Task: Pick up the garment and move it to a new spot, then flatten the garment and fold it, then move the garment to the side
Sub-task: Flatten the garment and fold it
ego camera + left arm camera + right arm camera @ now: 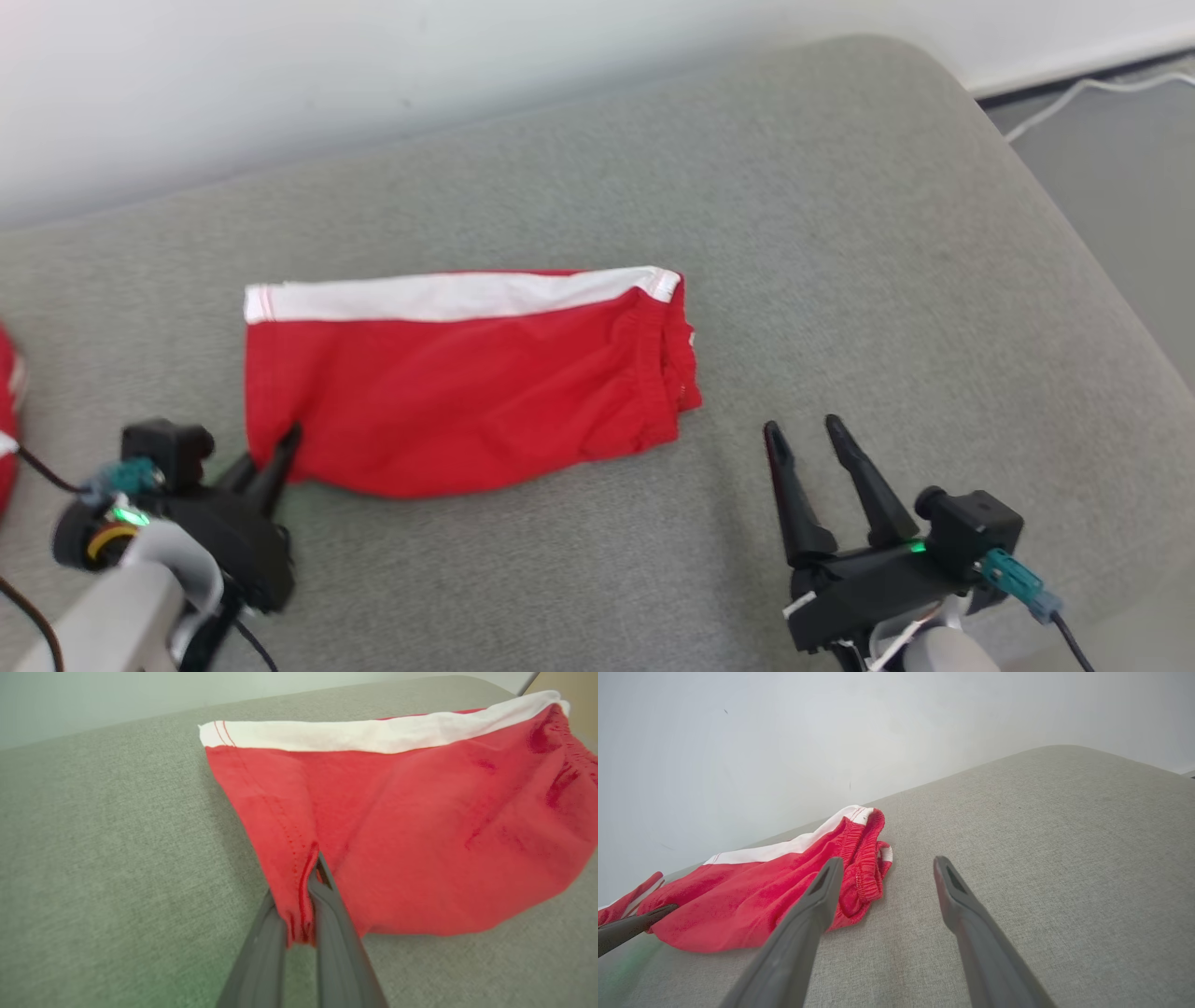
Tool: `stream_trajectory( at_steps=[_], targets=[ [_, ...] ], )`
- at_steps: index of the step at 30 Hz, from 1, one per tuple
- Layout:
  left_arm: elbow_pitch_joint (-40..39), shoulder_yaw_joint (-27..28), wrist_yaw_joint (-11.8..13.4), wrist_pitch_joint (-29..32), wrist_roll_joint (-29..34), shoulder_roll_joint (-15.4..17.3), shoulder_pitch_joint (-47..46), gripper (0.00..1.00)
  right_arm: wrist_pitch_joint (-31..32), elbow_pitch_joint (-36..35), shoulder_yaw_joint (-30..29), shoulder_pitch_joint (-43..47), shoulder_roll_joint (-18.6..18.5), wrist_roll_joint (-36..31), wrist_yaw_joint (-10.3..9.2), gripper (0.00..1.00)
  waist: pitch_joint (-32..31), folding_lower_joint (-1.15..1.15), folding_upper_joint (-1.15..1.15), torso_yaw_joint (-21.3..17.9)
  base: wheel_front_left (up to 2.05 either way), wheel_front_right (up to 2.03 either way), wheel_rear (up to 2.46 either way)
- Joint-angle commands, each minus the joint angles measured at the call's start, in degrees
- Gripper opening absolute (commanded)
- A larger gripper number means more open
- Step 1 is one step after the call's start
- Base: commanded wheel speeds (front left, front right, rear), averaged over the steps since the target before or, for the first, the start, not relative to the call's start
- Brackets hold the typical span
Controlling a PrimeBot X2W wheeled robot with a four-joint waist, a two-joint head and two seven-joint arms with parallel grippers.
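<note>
The garment (457, 392), red shorts with a white side stripe, lies folded flat on the grey cushion (840, 233), waistband to the right. My left gripper (285, 443) is at its lower left corner. In the left wrist view the left gripper (310, 882) is shut on the hem of the garment (420, 835), with red cloth bunched between the two fingers. My right gripper (803, 429) stands open just right of the waistband, not touching it. The right wrist view has the right gripper (887, 865) wide apart beside the garment (752, 896).
Another red cloth (7, 411) with white trim lies at the cushion's far left edge. A pale wall runs behind the cushion. The cushion's rounded right edge drops to grey floor, where a white cable (1083, 93) lies.
</note>
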Motion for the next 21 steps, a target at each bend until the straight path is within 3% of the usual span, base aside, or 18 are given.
stream_trajectory(
  at_steps=[1, 14, 21],
  targets=[
    [-0.7, 0.0, 0.6, -0.8, -1.0, -0.1, 1.9, 0.00, -0.1, 0.1, -0.4, 0.8, -0.6, -0.3, 0.00, 1.00, -2.0, 0.00, 0.00, 2.0, 0.00, 0.00, 0.00],
    [-10.7, 0.1, 6.3, -3.7, -2.5, -2.6, 11.4, 0.00, 0.5, -0.4, -3.4, 4.6, -1.6, -1.4, 0.00, 1.00, -5.5, 0.00, 0.00, 6.9, 0.00, 0.00, 0.00],
    [-12.0, 0.6, 7.5, -4.0, -3.7, -2.8, 13.7, 0.00, 1.7, -1.1, -3.3, 5.0, -2.0, -1.3, 0.00, 1.00, -6.0, 0.00, 0.00, 8.1, 0.00, 0.00, 0.00]
  ],
)
